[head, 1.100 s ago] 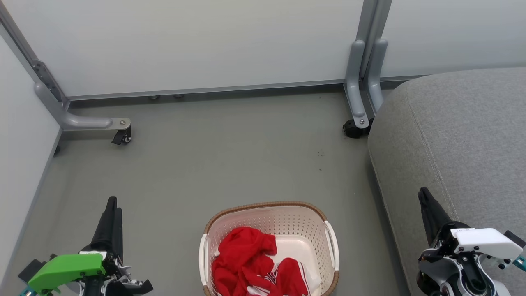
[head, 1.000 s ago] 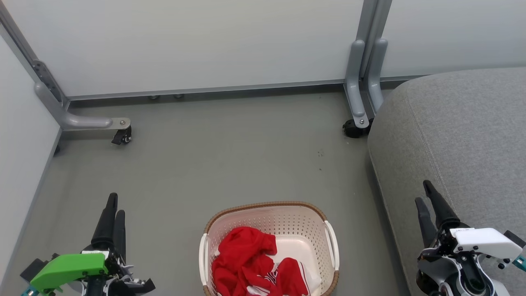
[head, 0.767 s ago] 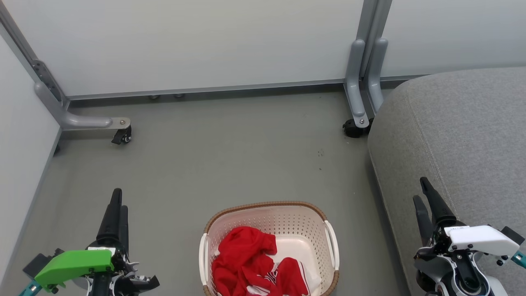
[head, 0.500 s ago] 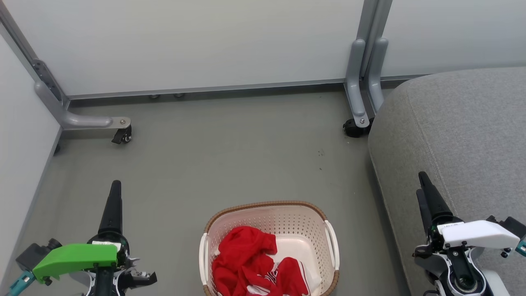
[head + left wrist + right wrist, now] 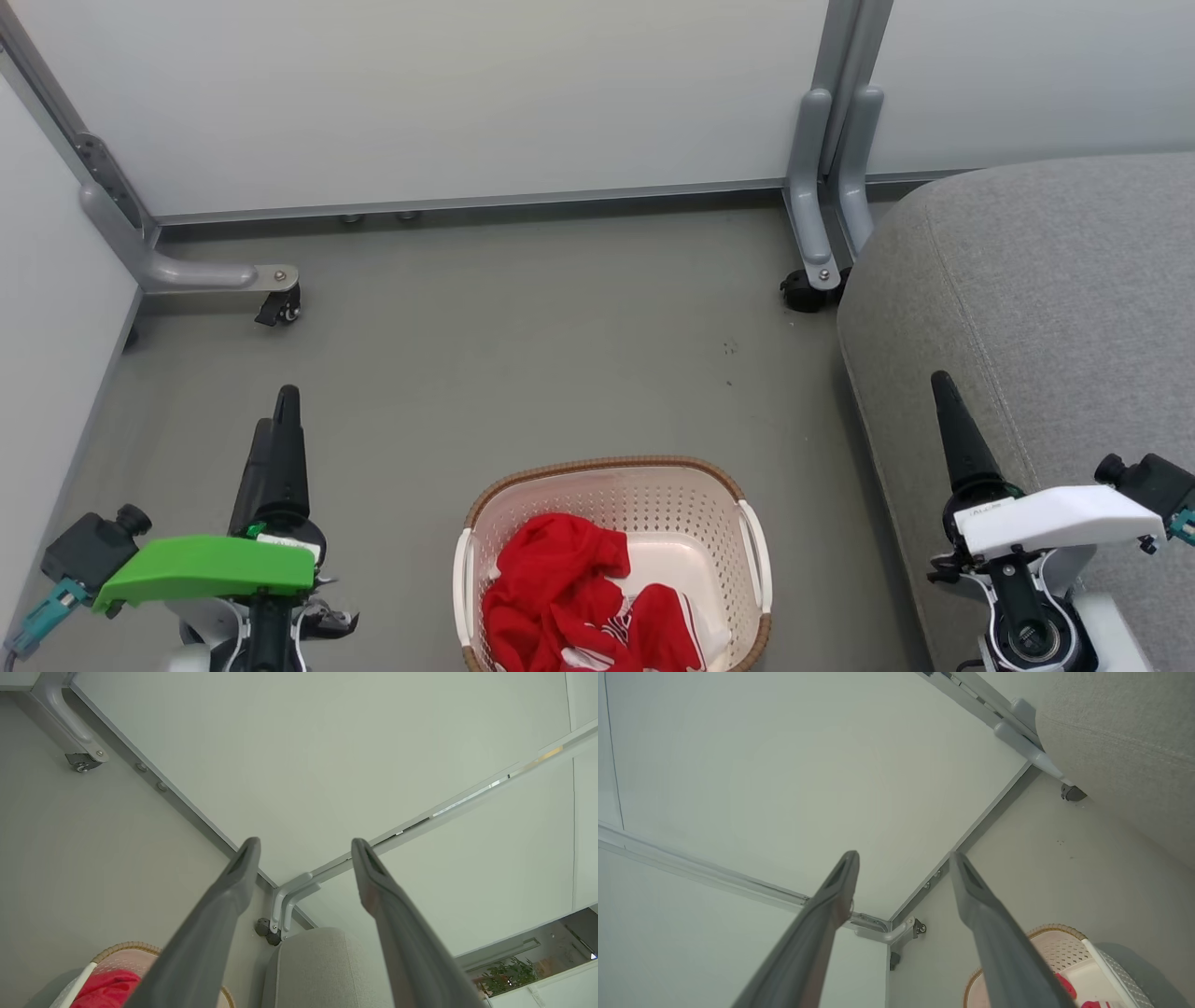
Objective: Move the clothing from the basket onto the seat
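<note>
Crumpled red clothing (image 5: 569, 597) fills a perforated cream basket (image 5: 607, 465) at 6 o'clock, its near end cut off. A woven grey seat (image 5: 1046, 299) lies at 3 o'clock. The left end effector (image 5: 304, 845) and right end effector (image 5: 903, 856) are spread apart, empty.

The clothing (image 5: 560, 588) is bright red, crumpled in a heap in the left half of the basket (image 5: 607, 463), with white stripe trim showing at its near edge. The basket is oval, cream-white and perforated, with a brown woven-look rim and a white handle on each side. It stands upright and open, the right part of its bottom bare, its near end cut off by the head view's lower edge. The seat (image 5: 1055, 299), a large grey woven cushion with rounded edges and a stitched seam, lies to the basket's right, apart from it.
</note>
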`<state>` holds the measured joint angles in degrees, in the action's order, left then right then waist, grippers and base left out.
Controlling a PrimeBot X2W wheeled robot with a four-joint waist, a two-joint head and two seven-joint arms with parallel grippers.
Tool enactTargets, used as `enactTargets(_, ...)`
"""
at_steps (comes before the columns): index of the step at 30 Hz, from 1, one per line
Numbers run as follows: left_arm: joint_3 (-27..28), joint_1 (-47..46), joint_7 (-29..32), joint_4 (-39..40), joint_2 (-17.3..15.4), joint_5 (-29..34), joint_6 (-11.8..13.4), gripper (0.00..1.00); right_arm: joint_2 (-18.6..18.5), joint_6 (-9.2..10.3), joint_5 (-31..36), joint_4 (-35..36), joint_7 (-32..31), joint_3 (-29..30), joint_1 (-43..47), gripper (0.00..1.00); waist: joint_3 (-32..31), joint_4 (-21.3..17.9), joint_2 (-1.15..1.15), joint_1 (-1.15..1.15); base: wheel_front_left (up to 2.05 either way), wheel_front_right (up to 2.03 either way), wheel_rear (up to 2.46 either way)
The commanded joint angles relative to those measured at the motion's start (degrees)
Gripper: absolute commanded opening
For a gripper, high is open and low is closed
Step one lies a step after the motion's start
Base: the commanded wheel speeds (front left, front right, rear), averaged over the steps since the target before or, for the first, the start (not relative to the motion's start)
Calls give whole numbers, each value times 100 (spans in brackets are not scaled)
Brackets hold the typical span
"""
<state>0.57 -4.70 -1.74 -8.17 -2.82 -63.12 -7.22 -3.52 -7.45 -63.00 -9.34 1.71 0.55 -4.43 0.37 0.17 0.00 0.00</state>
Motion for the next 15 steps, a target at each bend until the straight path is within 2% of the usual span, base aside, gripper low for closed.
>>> enactTargets(1, -19, -103, -68, 123, -65, 249, -16, 100, -76, -3, 274, 122, 73, -55, -116, 100, -1, 1, 0, 0, 0, 0, 0)
enactTargets(15, -224, 7, -338, 162, -134, 1493, -21, 100, -59, -3, 1695, 239, 344, -177, -19, 100, -5, 4, 0, 0, 0, 0, 0)
